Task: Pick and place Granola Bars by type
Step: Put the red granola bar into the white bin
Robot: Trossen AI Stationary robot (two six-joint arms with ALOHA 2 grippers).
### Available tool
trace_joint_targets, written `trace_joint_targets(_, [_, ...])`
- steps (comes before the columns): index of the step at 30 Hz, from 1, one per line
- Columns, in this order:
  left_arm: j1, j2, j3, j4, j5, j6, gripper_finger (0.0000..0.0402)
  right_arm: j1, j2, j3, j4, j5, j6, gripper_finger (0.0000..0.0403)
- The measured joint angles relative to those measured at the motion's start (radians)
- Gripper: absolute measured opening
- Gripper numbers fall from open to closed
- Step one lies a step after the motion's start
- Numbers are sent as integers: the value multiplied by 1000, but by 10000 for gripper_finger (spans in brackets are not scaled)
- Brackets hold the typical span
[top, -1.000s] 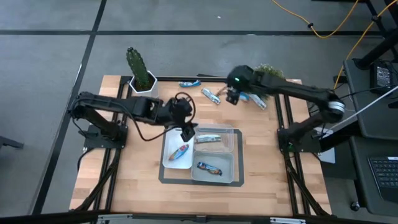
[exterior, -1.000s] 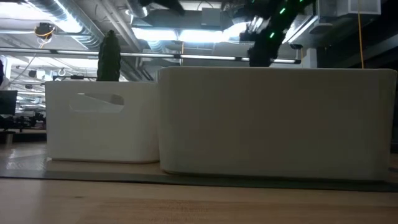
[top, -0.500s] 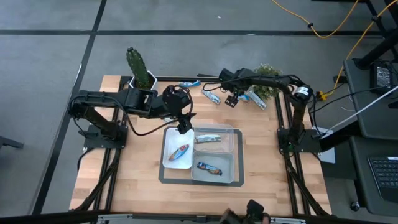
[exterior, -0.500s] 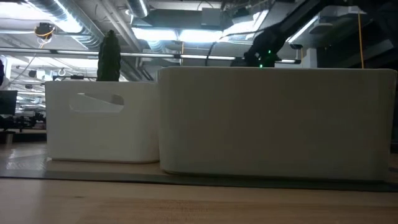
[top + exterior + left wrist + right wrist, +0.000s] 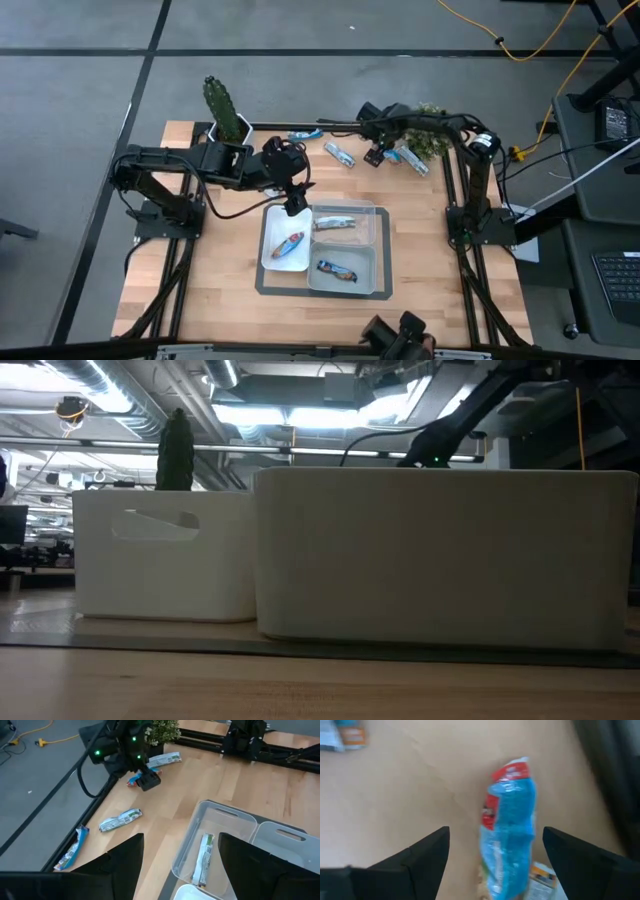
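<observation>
Several foil bars lie loose by the far edge in the high view: a blue one [image 5: 305,134], a silver one [image 5: 340,153] and another silver one [image 5: 413,161]. My right gripper [image 5: 375,155] is open low over a blue-and-red bar [image 5: 509,825], with one finger on either side and neither touching it. My left gripper [image 5: 295,205] is open above the tray's far left corner. The divided tray [image 5: 375,210] holds an orange-blue bar [image 5: 288,245], a silver bar [image 5: 335,223] and a blue-brown bar [image 5: 337,269], one in each compartment.
A potted cactus [image 5: 225,115] stands at the far left corner and a small green plant [image 5: 432,115] at the far right. In the low view the tray's white walls [image 5: 440,550] hide the table behind them. Bare wood lies near and left of the tray.
My right arm has folded in and its gripper has come down toward the table by the far edge, over the blue-and-red bar. My left gripper has drawn back a little from over the tray toward the far left.
</observation>
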Motion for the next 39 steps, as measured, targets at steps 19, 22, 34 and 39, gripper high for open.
trace_joint_targets(19, [0, 0, 0, 7, -15, -4, 246, -7, 65, 5, 17, -35, -44, 301])
trace_joint_targets(22, [0, 0, 0, 8, -15, -11, 246, -7, 67, 7, 11, -36, -45, 288])
trace_joint_targets(34, [0, 0, 0, 9, -40, -12, 246, 9, 75, 54, -89, -104, -36, 96])
trace_joint_targets(39, [0, 0, 0, 2, -132, -7, 246, 37, 75, 94, -176, -156, -51, 20])
